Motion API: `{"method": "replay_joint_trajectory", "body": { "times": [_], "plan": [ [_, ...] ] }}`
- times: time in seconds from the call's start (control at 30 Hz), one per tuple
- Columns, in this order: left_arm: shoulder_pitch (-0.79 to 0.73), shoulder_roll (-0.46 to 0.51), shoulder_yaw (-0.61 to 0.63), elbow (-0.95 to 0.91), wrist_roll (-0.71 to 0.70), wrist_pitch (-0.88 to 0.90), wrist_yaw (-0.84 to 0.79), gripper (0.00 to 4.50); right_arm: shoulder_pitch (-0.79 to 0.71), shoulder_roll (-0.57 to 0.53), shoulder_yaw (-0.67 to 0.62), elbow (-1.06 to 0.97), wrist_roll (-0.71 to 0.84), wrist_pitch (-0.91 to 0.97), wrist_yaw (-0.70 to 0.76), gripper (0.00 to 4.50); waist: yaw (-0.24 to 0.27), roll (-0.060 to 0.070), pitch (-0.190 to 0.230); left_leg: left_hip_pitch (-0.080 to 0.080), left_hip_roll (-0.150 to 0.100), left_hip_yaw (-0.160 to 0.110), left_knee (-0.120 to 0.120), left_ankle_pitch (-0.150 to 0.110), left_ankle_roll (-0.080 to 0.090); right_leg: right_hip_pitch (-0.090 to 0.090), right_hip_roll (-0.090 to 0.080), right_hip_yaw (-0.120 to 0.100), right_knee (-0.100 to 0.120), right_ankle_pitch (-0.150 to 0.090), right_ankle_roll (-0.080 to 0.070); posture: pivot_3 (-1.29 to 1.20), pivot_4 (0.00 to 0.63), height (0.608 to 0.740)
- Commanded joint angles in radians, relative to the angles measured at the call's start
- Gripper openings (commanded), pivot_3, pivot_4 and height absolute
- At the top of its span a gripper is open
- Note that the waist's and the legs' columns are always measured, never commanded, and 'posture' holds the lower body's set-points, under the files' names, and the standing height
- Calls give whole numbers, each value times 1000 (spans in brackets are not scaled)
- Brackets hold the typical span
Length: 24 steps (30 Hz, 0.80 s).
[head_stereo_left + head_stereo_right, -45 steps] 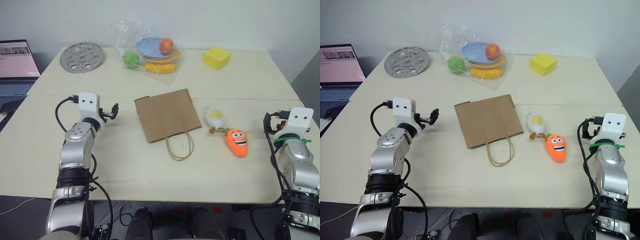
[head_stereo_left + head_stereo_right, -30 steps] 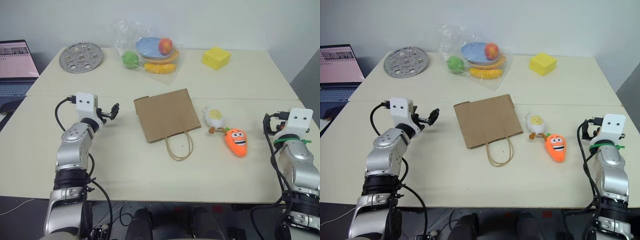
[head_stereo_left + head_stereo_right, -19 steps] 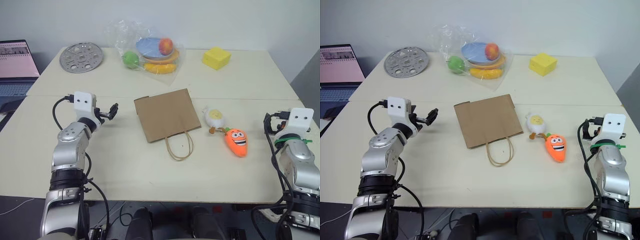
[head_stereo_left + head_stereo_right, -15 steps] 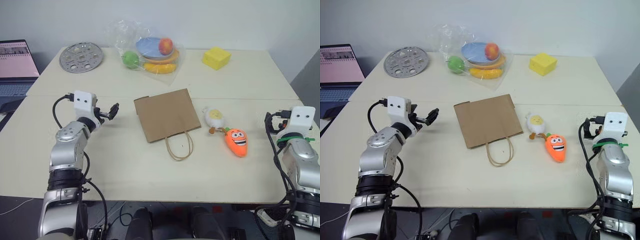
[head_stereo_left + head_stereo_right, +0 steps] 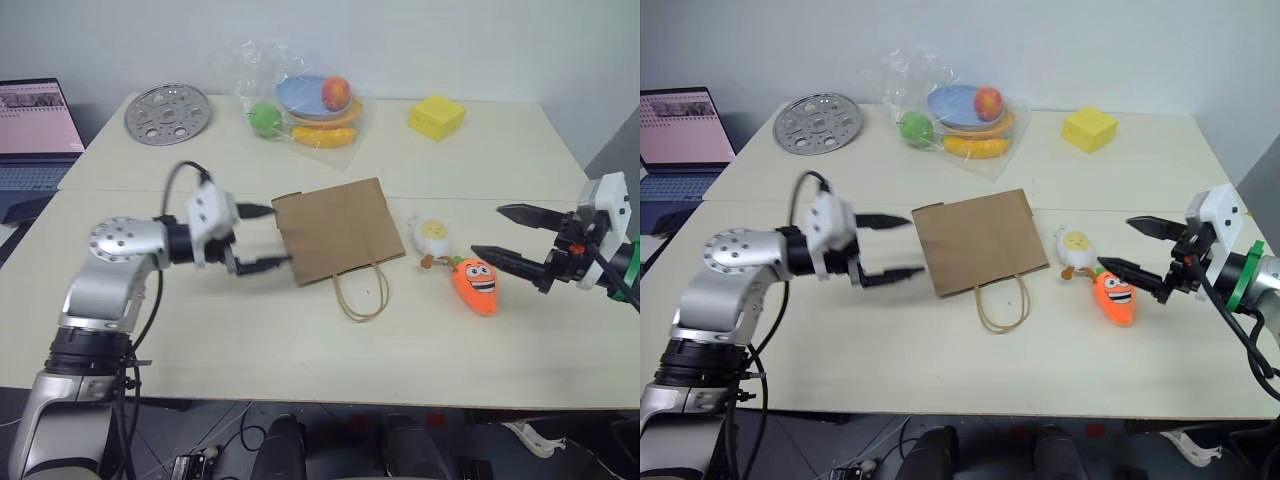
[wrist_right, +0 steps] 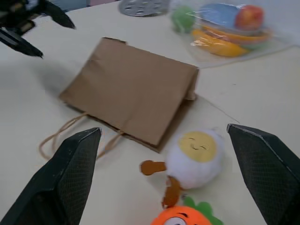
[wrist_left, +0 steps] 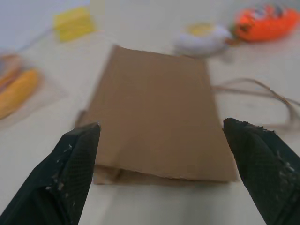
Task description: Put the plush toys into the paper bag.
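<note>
Nothing is packed yet: the carrot (image 5: 475, 285) and the egg toy (image 5: 431, 236) lie on the desk (image 5: 300, 340) beside the flat paper bag (image 5: 338, 229). The left gripper (image 5: 257, 238) and the right gripper (image 5: 512, 235) are both wide apart and empty.

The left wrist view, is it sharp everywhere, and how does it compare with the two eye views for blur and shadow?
Left wrist view: the paper bag is soft, the carrot toy and yellow block behind it blurrier. Left eye view: the table is evenly lit and sharp, with a faint shadow under the left gripper. Right eye view: the clear plastic bag shows small glints.
</note>
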<state>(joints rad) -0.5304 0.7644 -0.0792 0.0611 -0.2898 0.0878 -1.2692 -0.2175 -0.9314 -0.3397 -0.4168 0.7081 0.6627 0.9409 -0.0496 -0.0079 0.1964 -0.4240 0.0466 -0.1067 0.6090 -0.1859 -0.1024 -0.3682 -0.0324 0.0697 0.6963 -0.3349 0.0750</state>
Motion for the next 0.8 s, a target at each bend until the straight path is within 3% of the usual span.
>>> {"method": "replay_joint_trajectory", "body": {
  "times": [0.03, 0.2, 0.33, 0.8],
  "plan": [
    [-40, -56, -88, 21, 72, -161, -47, 4465, 29, 0, 54, -116, -11, -48, 29, 4500, 2, 0, 0, 0, 0, 0, 0, 0, 0, 0, 0, 0, 0, 0, 0, 0, 150, 740],
    [-100, -143, -170, 195, 196, -399, -21, 4465, 10, 56, 96, -164, -13, -34, -56, 4500, 4, 0, 0, -1, 0, 0, 1, 0, 0, -1, 0, 0, 0, 0, 0, 0, 150, 740],
    [-149, -226, -238, 340, 277, -595, -12, 4465, 45, 86, 49, -220, 16, 12, -141, 4500, 8, 0, 0, -1, 0, 0, 1, 0, 0, -1, 0, 0, 0, 0, 0, 0, 150, 740],
    [-198, -292, -261, 510, 307, -730, 15, 4465, 98, 91, -5, -266, 53, 41, -239, 4500, 12, 0, 0, -1, 0, -1, 1, 0, 0, -1, 0, 0, 0, 0, 0, 0, 150, 740]
  ]
}}
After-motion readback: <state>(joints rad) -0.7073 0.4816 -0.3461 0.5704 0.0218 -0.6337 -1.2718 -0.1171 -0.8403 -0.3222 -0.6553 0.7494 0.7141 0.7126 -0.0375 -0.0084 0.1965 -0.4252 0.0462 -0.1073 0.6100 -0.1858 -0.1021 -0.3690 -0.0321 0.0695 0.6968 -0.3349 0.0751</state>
